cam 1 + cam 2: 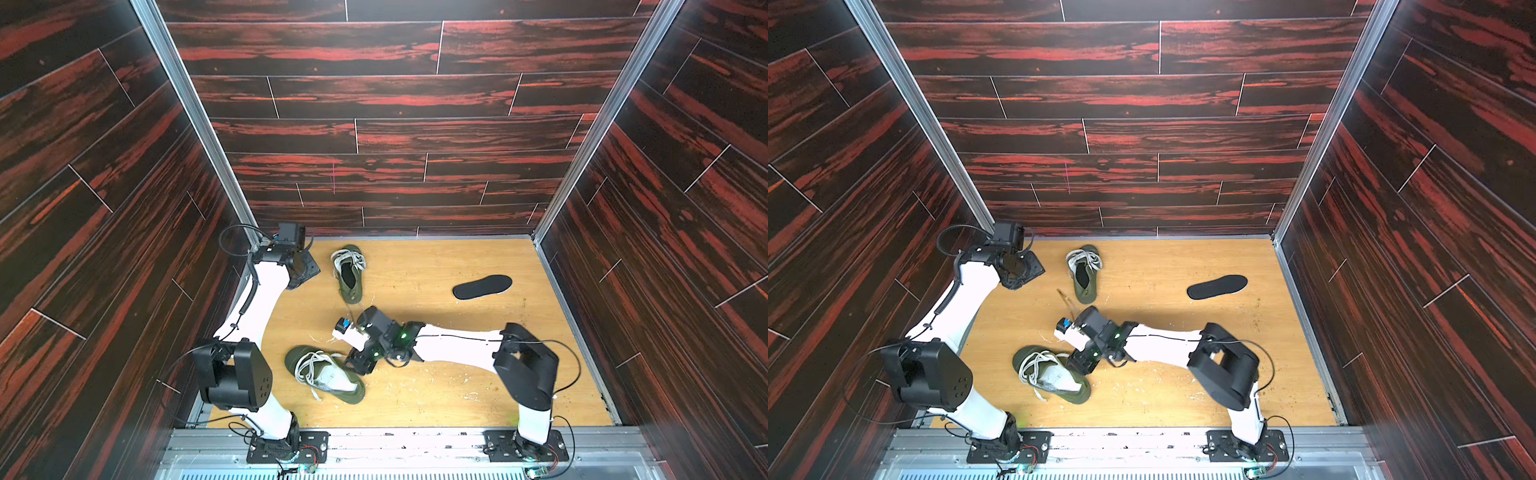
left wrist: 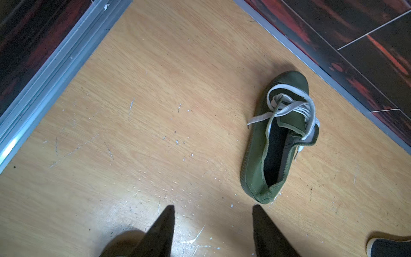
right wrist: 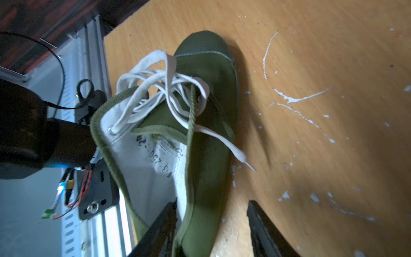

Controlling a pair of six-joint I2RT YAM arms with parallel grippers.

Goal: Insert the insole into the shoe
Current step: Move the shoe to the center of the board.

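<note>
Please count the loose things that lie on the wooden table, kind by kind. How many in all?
Green shoes: 2, the far shoe and the near shoe
Loose black insole: 1
Total: 3

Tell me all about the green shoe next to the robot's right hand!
The near shoe looks like olive-green canvas, with loose, tangled white laces and a whitish lining stamped with dark numbers. It lies on the wooden table, mouth spread wide. The right gripper straddles its side wall, jaws apart.
</note>
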